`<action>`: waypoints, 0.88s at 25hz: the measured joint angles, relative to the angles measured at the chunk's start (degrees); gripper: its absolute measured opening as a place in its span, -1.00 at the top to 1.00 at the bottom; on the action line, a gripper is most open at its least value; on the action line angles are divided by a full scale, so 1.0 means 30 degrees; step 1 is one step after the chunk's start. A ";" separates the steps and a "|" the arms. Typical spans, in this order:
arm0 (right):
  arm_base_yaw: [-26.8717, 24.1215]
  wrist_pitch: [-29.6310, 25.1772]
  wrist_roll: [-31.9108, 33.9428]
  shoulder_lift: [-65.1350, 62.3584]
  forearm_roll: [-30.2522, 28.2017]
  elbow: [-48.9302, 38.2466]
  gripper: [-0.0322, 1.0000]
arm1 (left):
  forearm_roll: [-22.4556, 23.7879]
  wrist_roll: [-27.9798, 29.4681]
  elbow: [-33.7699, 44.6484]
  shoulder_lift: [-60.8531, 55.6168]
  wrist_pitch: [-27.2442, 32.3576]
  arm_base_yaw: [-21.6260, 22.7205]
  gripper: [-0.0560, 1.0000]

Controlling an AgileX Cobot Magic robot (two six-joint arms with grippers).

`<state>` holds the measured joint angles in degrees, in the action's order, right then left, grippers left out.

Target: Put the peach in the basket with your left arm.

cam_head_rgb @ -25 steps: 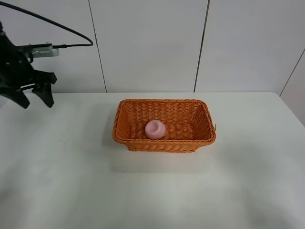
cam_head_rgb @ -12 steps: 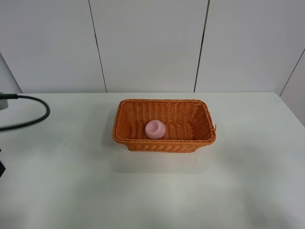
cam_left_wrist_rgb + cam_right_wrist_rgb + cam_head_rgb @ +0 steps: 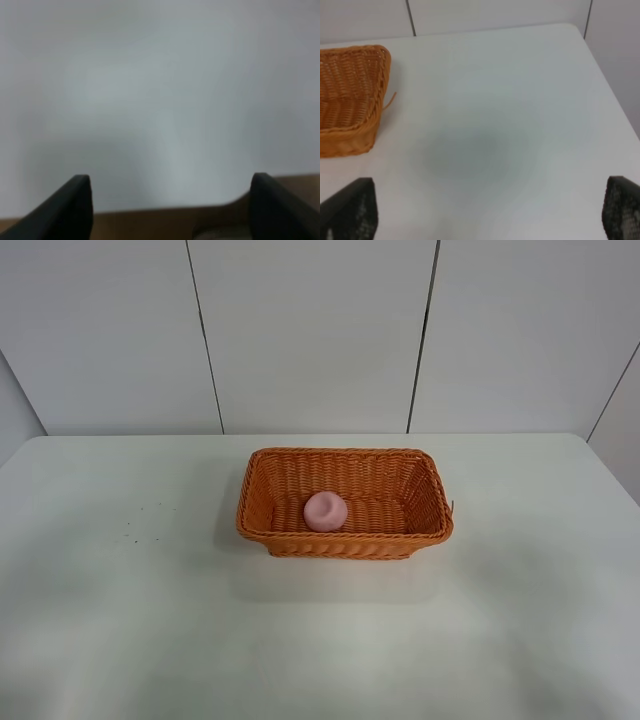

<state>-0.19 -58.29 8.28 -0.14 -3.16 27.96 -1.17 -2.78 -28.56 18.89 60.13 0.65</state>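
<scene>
The left hand (image 3: 170, 207) has withdrawn out of the overhead view, fingers spread, holding nothing. The right hand (image 3: 490, 212) is likewise spread. The peach (image 3: 325, 511) lies inside the basket (image 3: 345, 542), on the worktop (image 3: 150, 620)

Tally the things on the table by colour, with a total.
Orange: 1, the basket
Pink: 1, the peach, lying inside the basket
Total: 2

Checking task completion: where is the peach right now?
In the exterior high view the peach lies inside the basket, on its floor toward the left end, near the front wall.
</scene>
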 joint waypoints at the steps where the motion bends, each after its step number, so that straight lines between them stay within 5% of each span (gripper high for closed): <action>1: 0.0000 0.0000 0.0000 0.0000 0.0000 0.0000 -0.41 | 0.0000 0.0000 0.0000 -0.0641 0.0000 0.0000 -0.54; 11: 0.0000 0.0000 0.0000 0.0000 0.0000 0.0000 -0.41 | 0.0000 -0.0015 0.0094 -0.6236 0.0055 0.0000 -0.54; 22: 0.0000 0.0000 0.0000 0.0000 0.0000 0.0000 -0.41 | 0.0391 0.0451 0.0094 -0.6437 0.0069 0.0000 -0.54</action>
<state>-0.19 -58.29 8.28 -0.14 -3.16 27.96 0.00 -1.43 -28.28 -0.42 60.33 0.65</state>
